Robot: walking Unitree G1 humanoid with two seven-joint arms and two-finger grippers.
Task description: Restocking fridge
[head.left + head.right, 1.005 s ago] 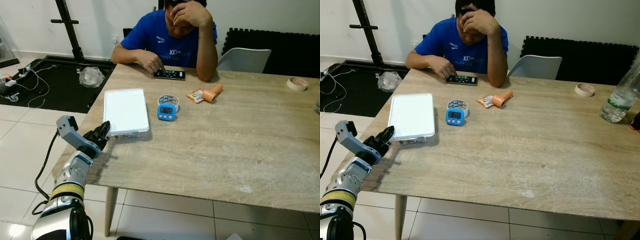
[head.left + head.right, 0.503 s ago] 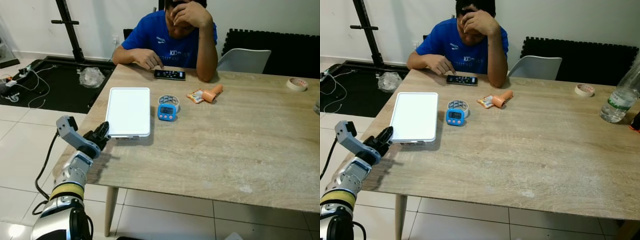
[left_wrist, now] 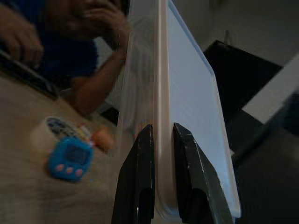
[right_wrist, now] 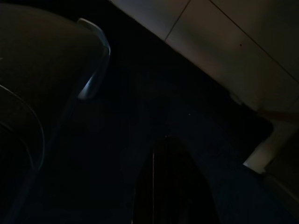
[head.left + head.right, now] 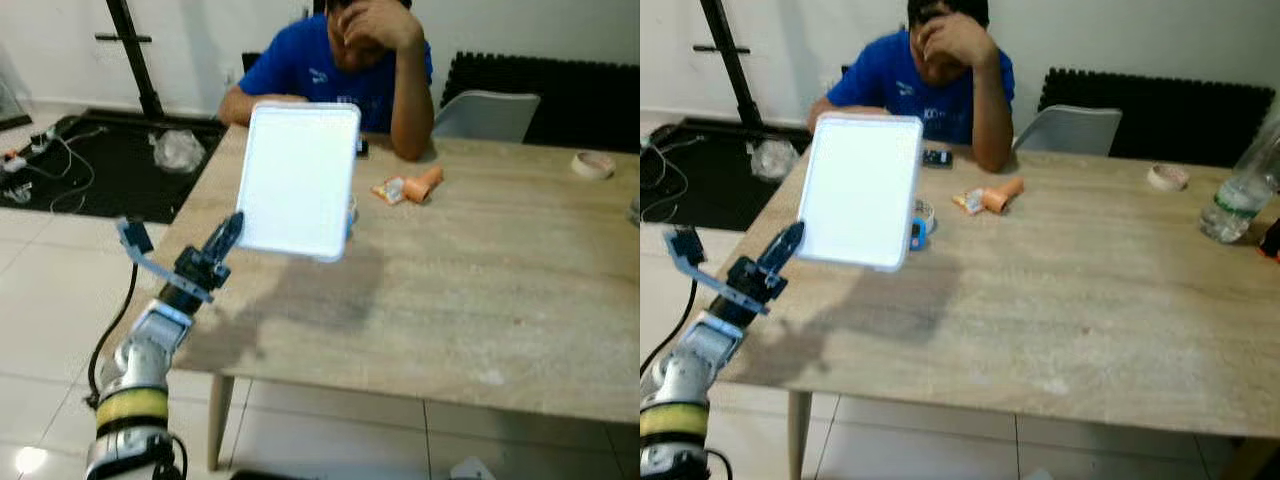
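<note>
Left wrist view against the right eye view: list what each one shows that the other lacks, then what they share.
The left wrist view alone shows the grip up close: two black fingers pinching the rim of the white-lidded container, with its clear wall seen edge-on.

The right eye view alone shows the left arm, the water bottle, the tape roll, the grey chair and the container's flat white lid face-on.

Both show the container lifted off the table, the blue timer and the seated person.
</note>
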